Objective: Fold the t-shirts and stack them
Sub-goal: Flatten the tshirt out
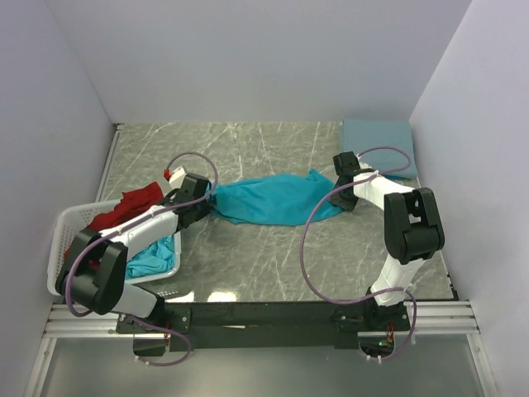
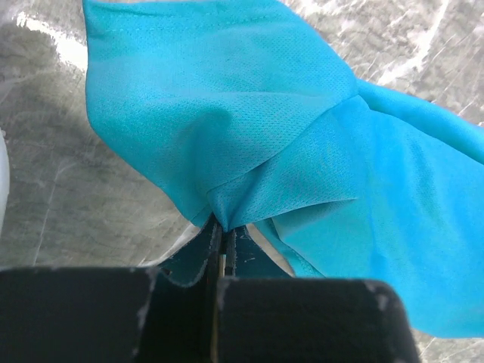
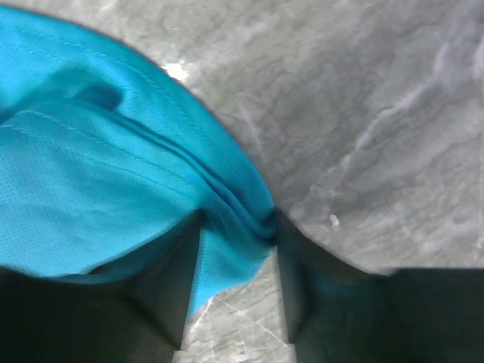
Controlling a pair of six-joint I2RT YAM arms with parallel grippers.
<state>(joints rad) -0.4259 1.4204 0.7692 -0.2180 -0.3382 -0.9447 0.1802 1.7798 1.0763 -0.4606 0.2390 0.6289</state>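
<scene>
Your left gripper [image 2: 219, 231] pinches one end of the bright teal fabric t-shirt [image 1: 273, 198] and your half-open right gripper [image 3: 238, 249] straddles the other, probably to stretch it flat.

Stretched t-shirt [image 1: 273, 201] lies in the middle between left gripper [image 1: 208, 200] and right gripper [image 1: 334, 190], basket [image 1: 62, 240] off to the left, folded t-shirt [image 1: 378, 136] back right.

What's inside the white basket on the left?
A red t-shirt and a teal t-shirt lie in the basket. The left arm crosses above, hiding the middle and anything underneath.
</scene>
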